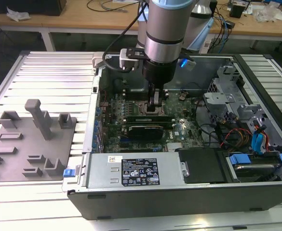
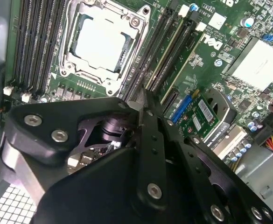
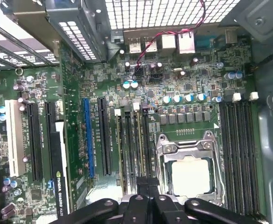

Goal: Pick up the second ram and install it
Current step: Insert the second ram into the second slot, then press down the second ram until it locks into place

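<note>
The bench [image 1: 44,72] is made of long silver metal strips with grooves between them. On it, at the left of the exterior view, lies a grey holder tray [image 1: 32,144] with little posts. Beside it, in the middle of the frame, an open black computer case [image 1: 179,192] lies on its side. Far behind, along the top of the frame, stand wooden desks [image 1: 83,19] with cables on them.

The arm [image 1: 164,29] comes down from the top middle of the frame into the case. Its end effector [image 1: 156,107] is low over the green main board [image 3: 187,88], just beside the square silver chip socket [image 2: 101,44]. In both wrist views its black fingers [image 2: 145,121] sit close together with no gap between the tips, right over the long black memory slots [image 3: 131,149]. The tips pinch nothing.

The second ram [image 1: 148,118] is the thin strip right under the fingertips in the exterior view. It stands on its long edge in a slot. Its long side runs from left to right across the frame, flat along the board. Just below it in the frame lies a black card [image 1: 143,131], pointing the same way.
</note>
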Controlling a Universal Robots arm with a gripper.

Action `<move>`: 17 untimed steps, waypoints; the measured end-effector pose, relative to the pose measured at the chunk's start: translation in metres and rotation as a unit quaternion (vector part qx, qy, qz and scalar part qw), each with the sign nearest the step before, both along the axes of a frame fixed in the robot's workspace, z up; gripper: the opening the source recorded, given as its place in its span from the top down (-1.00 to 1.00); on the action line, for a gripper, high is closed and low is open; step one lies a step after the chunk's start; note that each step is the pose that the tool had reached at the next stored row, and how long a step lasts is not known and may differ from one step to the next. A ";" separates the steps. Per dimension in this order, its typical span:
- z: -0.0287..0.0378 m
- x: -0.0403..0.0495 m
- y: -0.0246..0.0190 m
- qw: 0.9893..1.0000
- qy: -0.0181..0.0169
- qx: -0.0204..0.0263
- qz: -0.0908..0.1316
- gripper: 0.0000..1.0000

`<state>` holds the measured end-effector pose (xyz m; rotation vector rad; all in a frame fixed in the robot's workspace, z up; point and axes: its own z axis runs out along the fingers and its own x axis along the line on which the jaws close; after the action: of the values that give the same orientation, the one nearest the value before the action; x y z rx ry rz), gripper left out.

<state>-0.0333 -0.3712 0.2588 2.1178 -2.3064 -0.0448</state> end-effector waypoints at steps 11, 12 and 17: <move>-0.0157 0.0497 0.0001 1.000 0.002 -0.001 0.000 0.79; -0.0186 0.0499 0.0001 1.000 0.002 -0.001 0.000 0.79; -0.0317 0.0499 0.0000 1.000 0.002 -0.001 0.001 0.79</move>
<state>0.0166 -0.3713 0.2271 2.1158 -2.3012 -0.0466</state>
